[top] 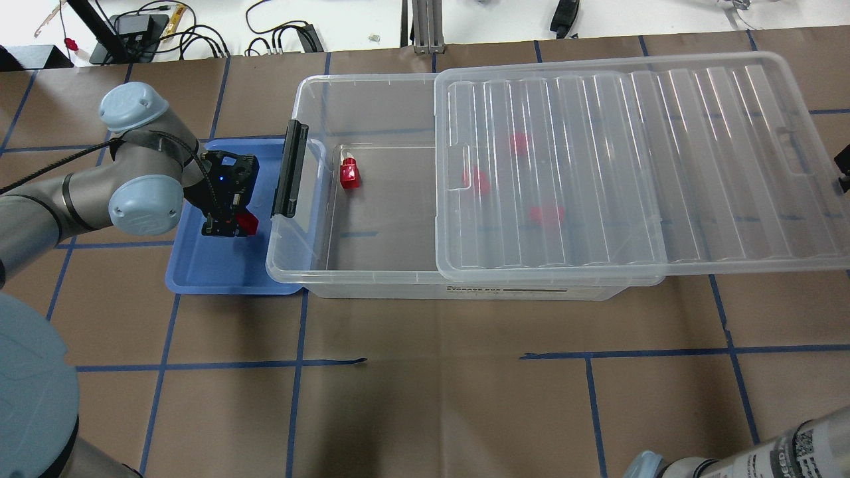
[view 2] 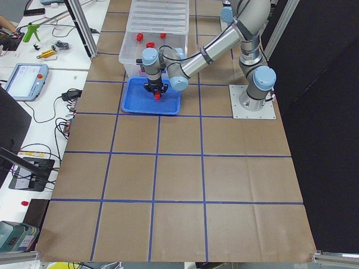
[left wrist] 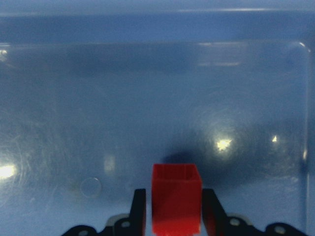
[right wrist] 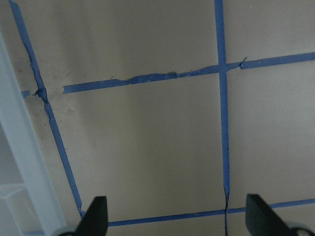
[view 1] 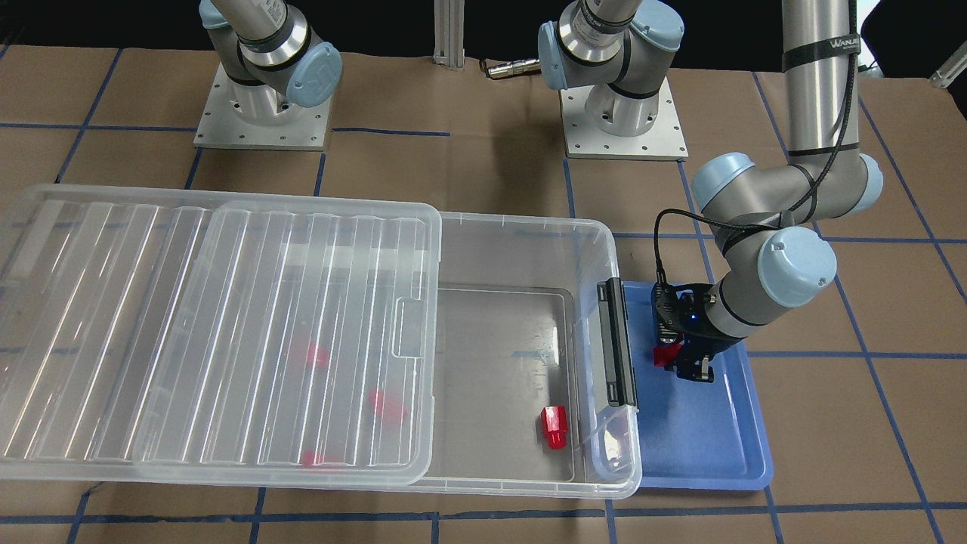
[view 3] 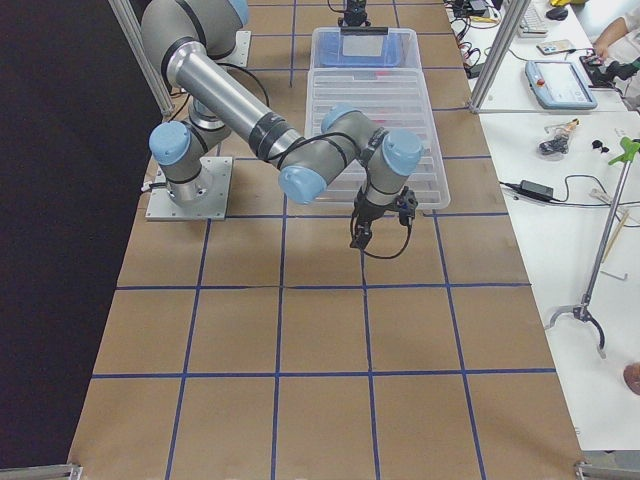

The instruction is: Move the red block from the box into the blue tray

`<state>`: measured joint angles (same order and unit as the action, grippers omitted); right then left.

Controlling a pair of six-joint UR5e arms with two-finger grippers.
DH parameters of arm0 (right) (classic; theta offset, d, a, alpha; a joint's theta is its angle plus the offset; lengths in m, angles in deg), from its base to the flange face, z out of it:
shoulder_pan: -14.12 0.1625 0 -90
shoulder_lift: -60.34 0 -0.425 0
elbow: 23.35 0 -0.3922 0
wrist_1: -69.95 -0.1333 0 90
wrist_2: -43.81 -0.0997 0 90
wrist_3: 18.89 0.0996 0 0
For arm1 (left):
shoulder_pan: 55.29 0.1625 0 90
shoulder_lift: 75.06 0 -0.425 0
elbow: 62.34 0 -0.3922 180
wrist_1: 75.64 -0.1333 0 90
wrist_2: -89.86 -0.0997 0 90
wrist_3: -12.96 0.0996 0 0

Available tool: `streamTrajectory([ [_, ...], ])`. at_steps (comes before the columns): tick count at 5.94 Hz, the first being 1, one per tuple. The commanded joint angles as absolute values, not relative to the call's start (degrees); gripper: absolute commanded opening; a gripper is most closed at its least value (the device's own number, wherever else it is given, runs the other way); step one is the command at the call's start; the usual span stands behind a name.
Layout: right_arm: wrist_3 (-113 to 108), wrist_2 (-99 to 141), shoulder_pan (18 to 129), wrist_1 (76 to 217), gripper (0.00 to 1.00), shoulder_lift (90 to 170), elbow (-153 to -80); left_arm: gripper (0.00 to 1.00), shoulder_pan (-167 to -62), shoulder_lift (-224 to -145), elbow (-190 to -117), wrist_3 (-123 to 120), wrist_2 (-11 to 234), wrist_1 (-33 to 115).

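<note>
The small glossy red plastic block (left wrist: 176, 196) is pinched between the 2 black fingers of the left gripper (left wrist: 174, 211), over the upper-left part of the shallow light-blue plastic tray (view 1: 702, 446) in the front-facing view. Can't tell if it touches the floor. Squarish end leads, and the long axis lies level, across the fingers' direction; the stub end is hidden. Tray floor around it is bare, with the rim across the top of the wrist view. The big clear plastic box (view 1: 529, 227) overlaps the tray's left edge, its black latch bar (view 1: 616, 344) just beside the gripper. 1 spare red block (view 1: 555, 427) lies in the box's uncovered end. Over the brown paper table (right wrist: 147, 147), the right gripper (right wrist: 177, 219) hangs spread wide, holding nothing.
</note>
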<state>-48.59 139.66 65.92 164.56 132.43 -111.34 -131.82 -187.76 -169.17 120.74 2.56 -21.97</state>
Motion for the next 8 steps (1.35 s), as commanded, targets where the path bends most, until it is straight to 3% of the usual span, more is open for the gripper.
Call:
streamTrajectory([
  [1, -47.9, 137.4, 66.8, 163.8, 1.00, 133.8, -112.7, 0.98, -132.2, -186.3, -168.2, 120.4, 2.3, -21.1],
  [5, -47.9, 135.3, 70.3, 163.5, 1.00, 135.4, -114.7, 0.98, -136.6, -175.1, -152.8, 109.3, 2.7, 9.2],
  [8, -47.3, 134.1, 72.5, 163.6, 1.00, 137.2, -117.8, 0.98, -144.6, -169.0, -149.2, 78.5, 5.0, 13.5],
])
